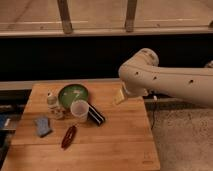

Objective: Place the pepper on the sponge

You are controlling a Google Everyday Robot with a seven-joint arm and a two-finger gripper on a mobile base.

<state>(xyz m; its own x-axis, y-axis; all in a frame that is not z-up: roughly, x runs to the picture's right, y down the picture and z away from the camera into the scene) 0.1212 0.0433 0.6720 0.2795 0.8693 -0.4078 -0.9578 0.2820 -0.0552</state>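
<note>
Lying left of the table's middle, the pepper (pixel 69 136) rests beside the sponge (pixel 43 126), not on it. The gripper (pixel 119 96) hovers toward the back-right corner, jaws released, empty. Grasping across the pepper's slender middle seems safest.

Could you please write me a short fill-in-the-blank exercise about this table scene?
1. The pepper lies near the sponge on the ___ table.
2. The clear cup stands by the ___ plate.
3. The hand hovers above the table, holding ___.
Missing words: wooden, green, nothing.
</note>
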